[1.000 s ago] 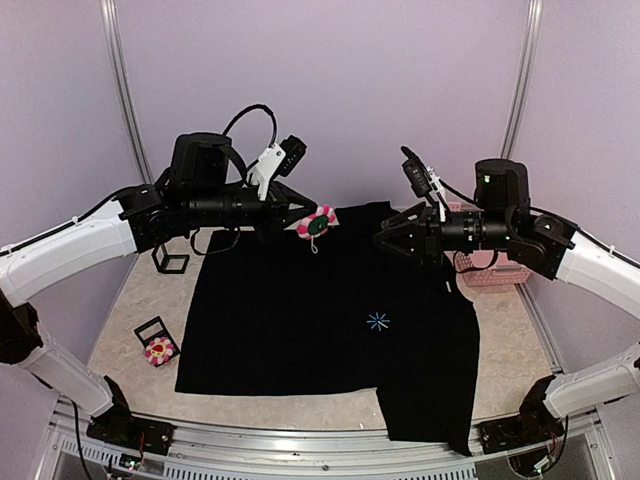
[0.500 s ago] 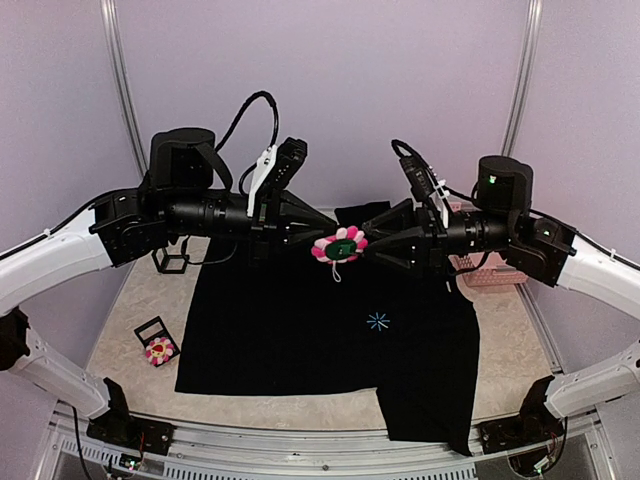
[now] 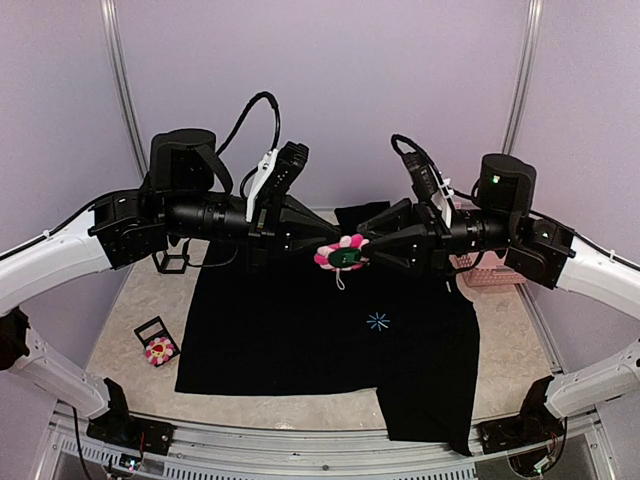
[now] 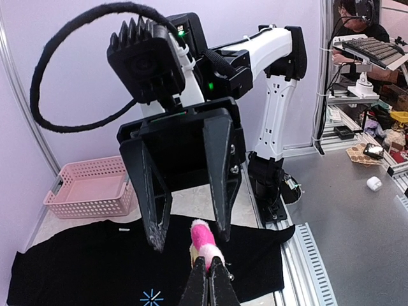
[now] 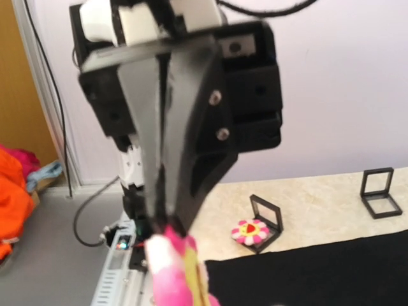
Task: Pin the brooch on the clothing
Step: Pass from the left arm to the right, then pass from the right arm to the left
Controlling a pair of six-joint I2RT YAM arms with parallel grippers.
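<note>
Over the shirt, up and left of its blue mark in the top view, the left claw was seen pressed together on the brooch, which was held in the air clear of the cloth. Straight above the mark, the right claw was pointed back at it, spread. The brooch was judged to lie dead ahead of that claw, at its tips, both claws lying along one line.

The left wrist view showed the brooch edge-on, running on from the closed tips, between the spread fingers; contact could not be told. In the right wrist view it was blurred, while a second brooch was shown lying far left of the mark.
</note>
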